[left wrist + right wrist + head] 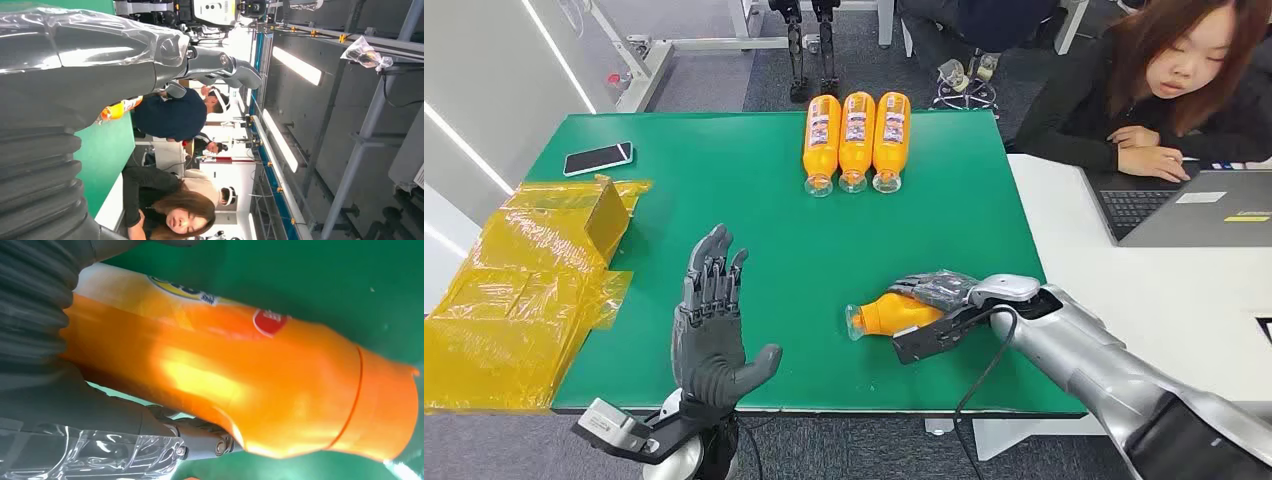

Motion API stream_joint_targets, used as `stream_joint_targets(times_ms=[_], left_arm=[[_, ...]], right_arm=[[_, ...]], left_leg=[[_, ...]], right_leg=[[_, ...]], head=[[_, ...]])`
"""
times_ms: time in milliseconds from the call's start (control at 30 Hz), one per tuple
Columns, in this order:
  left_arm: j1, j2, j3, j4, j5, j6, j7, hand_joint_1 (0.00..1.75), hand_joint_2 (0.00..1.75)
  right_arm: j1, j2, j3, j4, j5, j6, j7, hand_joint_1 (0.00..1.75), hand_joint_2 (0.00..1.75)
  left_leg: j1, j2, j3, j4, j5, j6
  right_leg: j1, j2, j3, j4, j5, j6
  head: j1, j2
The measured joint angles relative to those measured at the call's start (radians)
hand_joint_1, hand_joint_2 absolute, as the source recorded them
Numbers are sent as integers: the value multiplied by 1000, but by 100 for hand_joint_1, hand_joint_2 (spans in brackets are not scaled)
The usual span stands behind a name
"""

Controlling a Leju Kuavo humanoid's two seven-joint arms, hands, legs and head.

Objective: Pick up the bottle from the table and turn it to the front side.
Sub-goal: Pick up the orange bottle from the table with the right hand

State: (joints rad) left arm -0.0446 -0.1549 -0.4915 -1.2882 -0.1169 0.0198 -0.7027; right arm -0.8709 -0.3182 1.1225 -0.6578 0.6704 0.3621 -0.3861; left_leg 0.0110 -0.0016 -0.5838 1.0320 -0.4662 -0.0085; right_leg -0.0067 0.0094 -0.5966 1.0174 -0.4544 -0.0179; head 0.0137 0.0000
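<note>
- Now the right hand (934, 300) has its fingers clamped on the orange bottle (889, 315), lying sideways on the green desk (764, 215).
- Left hand (714, 320) hovers upright, fingers apart, holding nothing.

From my station I see a green table (754, 200) on grey carpet (714, 80), with a white desk (1124, 290) butted against its far-right side. A person (1164, 90) sits there at a laptop (1184, 205). White wall panels (484, 80) carry slanted light strips. Overhead, long ceiling lights (296, 65) run between grey steel beams (360, 135).
</note>
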Motion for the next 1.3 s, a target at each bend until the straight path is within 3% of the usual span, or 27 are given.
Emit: stream_joint_targets(times_ms=[233, 367, 500, 767, 967, 1300], left_arm=[[2, 0, 7, 3, -6, -20, 0, 0, 175], [1, -1, 16, 6, 0, -27, 0, 0, 175], [-2, -8, 22, 8, -1, -28, 0, 0, 175], [-11, -19, 28, 8, -6, -29, 0, 0, 175], [-13, -19, 30, 10, -9, -28, 0, 0, 175], [-5, -17, 42, 13, -27, -11, 0, 0, 175]], right_arm=[[37, 4, 26, 75, -51, -112, 7, 0, 175], [59, 6, 28, 105, -61, -146, 11, 173, 175], [74, 7, 28, 116, -73, -176, 17, 175, 175], [74, 6, 28, 117, -78, -203, 18, 175, 175], [103, 7, 21, 101, -78, -297, 40, 175, 175], [179, -57, -102, -115, -62, -393, 115, 175, 175]], left_leg=[[0, 0, 13, -1, -3, 3], [1, -1, 29, -2, -9, 5], [1, 2, 40, -2, -15, 7], [0, 4, 27, 0, -5, 15], [0, 5, 29, 0, -8, 17], [0, 2, 25, 1, -8, 18]], right_leg=[[1, 0, 13, -3, -3, 4], [3, 0, 30, -7, -11, 10], [2, 1, 41, -11, -15, 15], [0, 4, 31, -15, 0, 17], [1, 4, 35, -17, -1, 18], [1, 3, 36, -17, -1, 20]], head=[[0, 0], [0, 0], [0, 0], [0, 0], [0, 0], [0, 0]])
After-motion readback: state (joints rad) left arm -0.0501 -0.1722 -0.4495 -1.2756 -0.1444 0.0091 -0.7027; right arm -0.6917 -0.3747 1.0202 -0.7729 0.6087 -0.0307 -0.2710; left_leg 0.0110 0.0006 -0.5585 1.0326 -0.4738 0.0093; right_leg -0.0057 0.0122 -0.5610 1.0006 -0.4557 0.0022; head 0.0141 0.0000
